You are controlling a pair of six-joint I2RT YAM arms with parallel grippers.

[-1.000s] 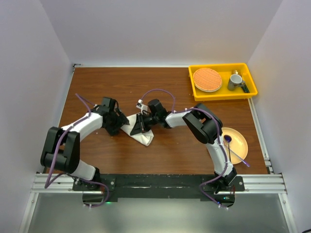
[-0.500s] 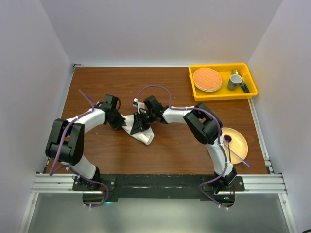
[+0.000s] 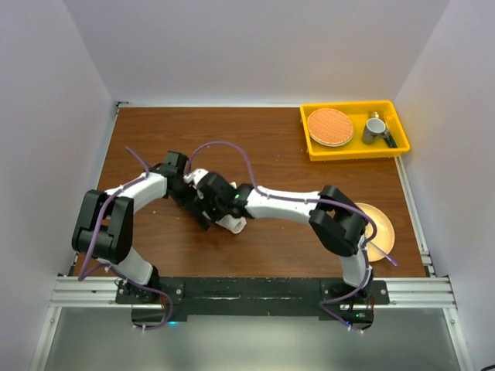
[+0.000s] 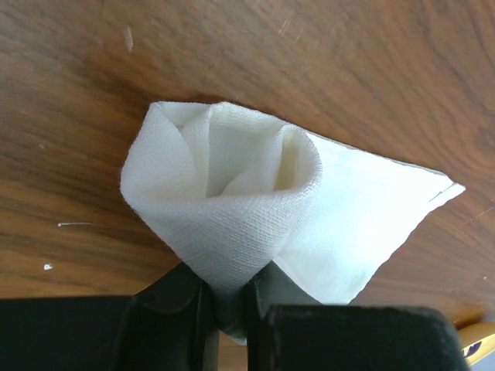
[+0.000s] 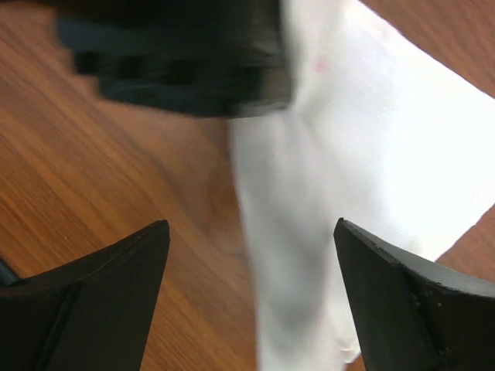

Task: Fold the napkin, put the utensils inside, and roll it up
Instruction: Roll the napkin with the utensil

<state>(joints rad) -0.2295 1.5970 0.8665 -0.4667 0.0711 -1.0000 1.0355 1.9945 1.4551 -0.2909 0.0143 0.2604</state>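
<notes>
Looking down from the top view, the left gripper (image 3: 188, 195) and right gripper (image 3: 207, 210) are crowded together, with the napkin (image 3: 233, 224) poking out just beside the right one. Left wrist view: the jaws are pinched narrow on a bunched napkin fold. Right wrist view: the jaws are spread wide, with blurry napkin cloth ahead between them.

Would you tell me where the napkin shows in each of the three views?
Top external: napkin left of centre, mostly hidden by the arms.
Left wrist: napkin centre, bunched into a cone.
Right wrist: napkin upper right, blurred.
Shared landmark: the brown table beneath it.
</notes>
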